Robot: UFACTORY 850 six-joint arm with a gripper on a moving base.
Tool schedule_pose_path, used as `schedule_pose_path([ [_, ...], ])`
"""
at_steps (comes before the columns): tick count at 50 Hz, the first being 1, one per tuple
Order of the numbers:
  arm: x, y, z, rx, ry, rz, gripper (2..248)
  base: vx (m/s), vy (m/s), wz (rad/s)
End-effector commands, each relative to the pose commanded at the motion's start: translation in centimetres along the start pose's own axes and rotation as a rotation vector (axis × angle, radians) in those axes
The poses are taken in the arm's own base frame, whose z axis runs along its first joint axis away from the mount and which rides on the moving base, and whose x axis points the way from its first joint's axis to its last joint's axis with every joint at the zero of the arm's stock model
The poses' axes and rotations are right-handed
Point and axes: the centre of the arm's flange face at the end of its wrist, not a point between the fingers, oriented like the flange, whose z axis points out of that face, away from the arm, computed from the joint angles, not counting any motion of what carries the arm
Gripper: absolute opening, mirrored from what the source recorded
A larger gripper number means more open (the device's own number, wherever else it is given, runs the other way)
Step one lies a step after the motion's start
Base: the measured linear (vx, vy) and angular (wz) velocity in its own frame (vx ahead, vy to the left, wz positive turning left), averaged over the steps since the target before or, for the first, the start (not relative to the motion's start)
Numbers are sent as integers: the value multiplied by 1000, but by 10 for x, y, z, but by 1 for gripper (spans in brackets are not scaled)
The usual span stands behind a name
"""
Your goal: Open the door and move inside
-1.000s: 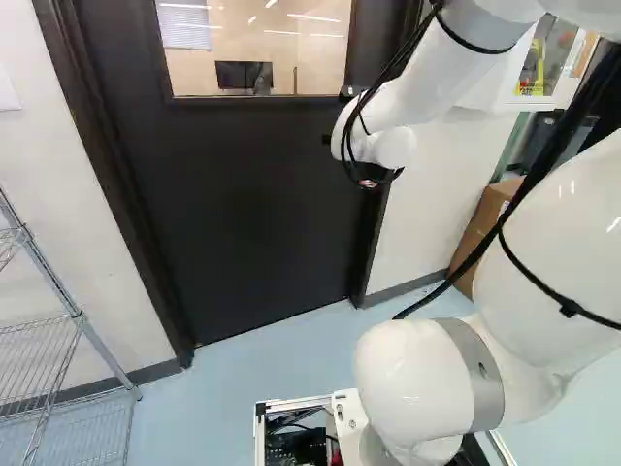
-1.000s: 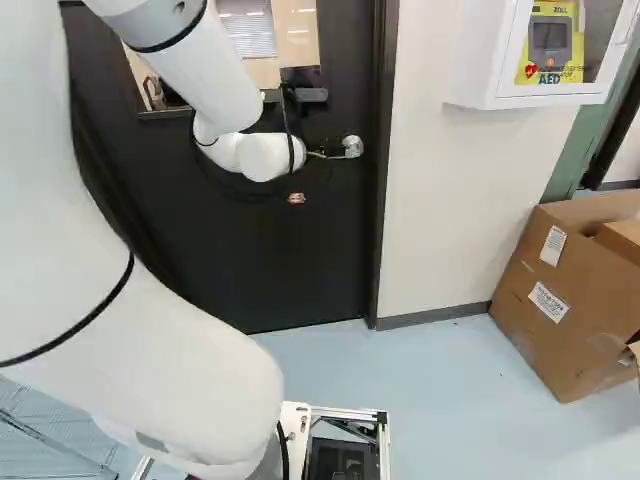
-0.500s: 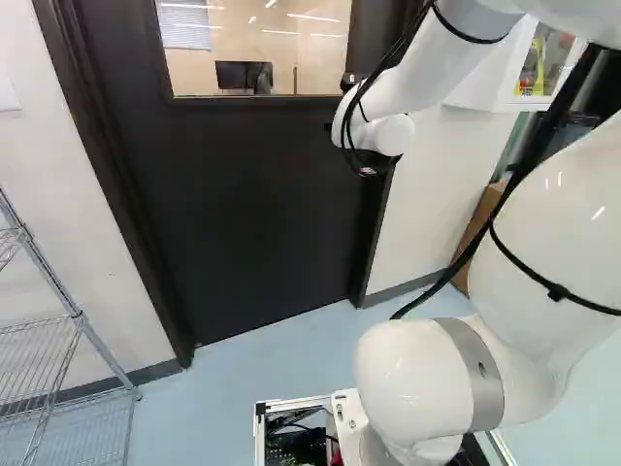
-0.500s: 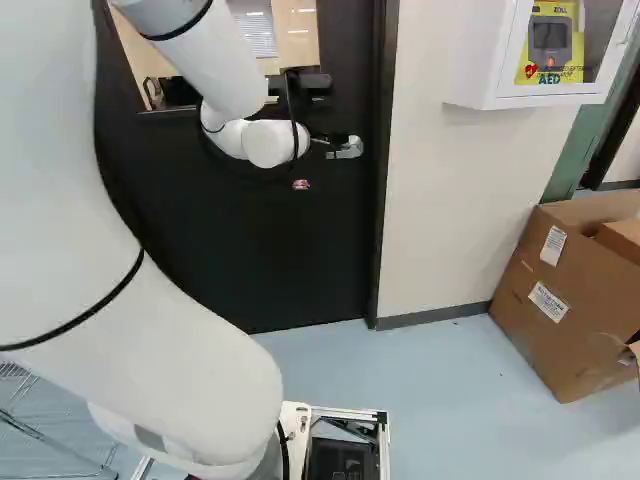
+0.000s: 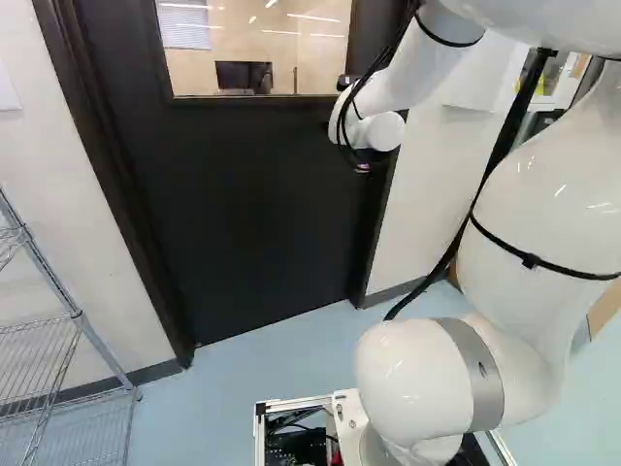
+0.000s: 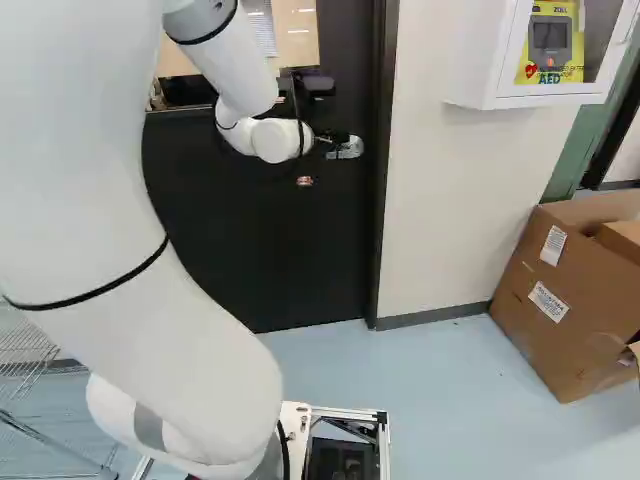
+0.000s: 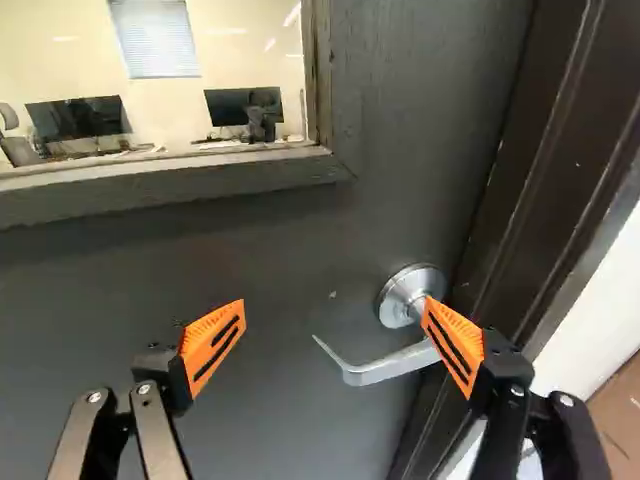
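Observation:
In the right base view my gripper (image 6: 328, 142) is mostly hidden behind the white wrist, close to the lever handle (image 6: 347, 148). The wrist view has the gripper (image 7: 335, 301) wide open, its orange pads far apart. One pad (image 7: 455, 345) overlaps the handle's stem beside the round rose; contact cannot be told. The silver lever (image 7: 385, 370) reaches into the space between the fingers, ungripped, with the other pad (image 7: 212, 345) standing off its free end. The dark door (image 5: 252, 214) stands closed in its frame, a window in its upper part.
A wire shelf (image 5: 82, 325) stands left of the door. Right of it, a white wall cabinet (image 6: 540, 60) hangs above cardboard boxes (image 6: 570, 300). The door frame (image 7: 540, 190) runs close beside the handle side of the gripper. Monitors show through the window.
The base has stayed put. My arm's upper links have swung right in the right base view and left in the left base view; the wrist has shifted slightly. The door has not moved.

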Motion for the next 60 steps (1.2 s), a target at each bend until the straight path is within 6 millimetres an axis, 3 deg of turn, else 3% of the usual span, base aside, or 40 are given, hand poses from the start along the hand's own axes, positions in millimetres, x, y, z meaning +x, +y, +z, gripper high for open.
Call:
schedule_pose_path([
  [17,-17,0,7,-1,-36,-1,247,0,0,0],
  [34,-32,-2,33,1,-70,-3,247,0,0,0],
  [60,-59,-1,43,-1,-124,-4,247,0,0,0],
])
